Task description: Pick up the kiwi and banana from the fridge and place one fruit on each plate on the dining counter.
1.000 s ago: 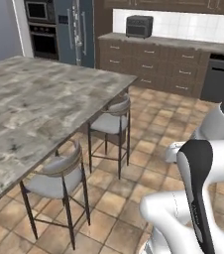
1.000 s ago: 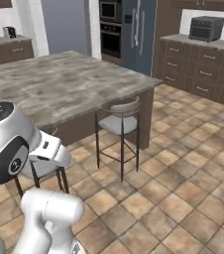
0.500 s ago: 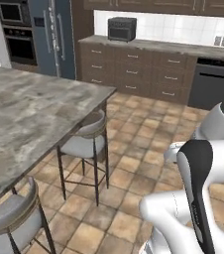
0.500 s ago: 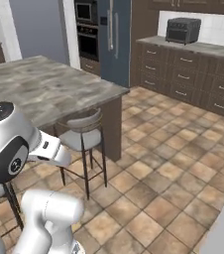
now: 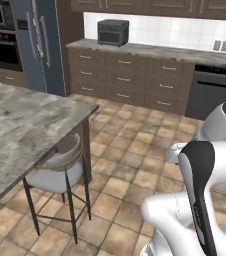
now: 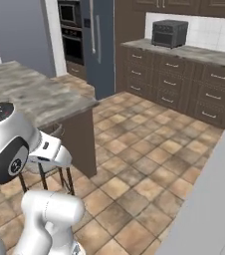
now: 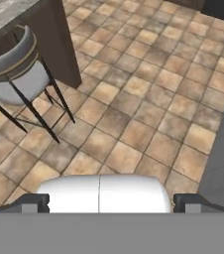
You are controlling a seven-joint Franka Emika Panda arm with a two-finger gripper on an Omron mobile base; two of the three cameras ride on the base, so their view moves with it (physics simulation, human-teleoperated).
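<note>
A broad stretch of brown tiled floor [image 5: 135,150] lies open between the dining counter [image 5: 20,125] at left and the wall counter [image 5: 150,52] on brown cabinets at the back. The dining counter's corner edge overhangs a grey stool [image 5: 57,172] tucked just beside it. The fridge [image 5: 40,45] stands shut at the far left, next to the black wall oven [image 5: 2,40], well apart from the arm; its contents are hidden behind the doors. The gripper [image 7: 111,202] hangs over bare floor tiles with its fingertips [image 7: 34,202] spread wide apart and nothing between them. A dark toaster oven [image 6: 169,32] sits on the wall counter, probably closed, though it is small.
</note>
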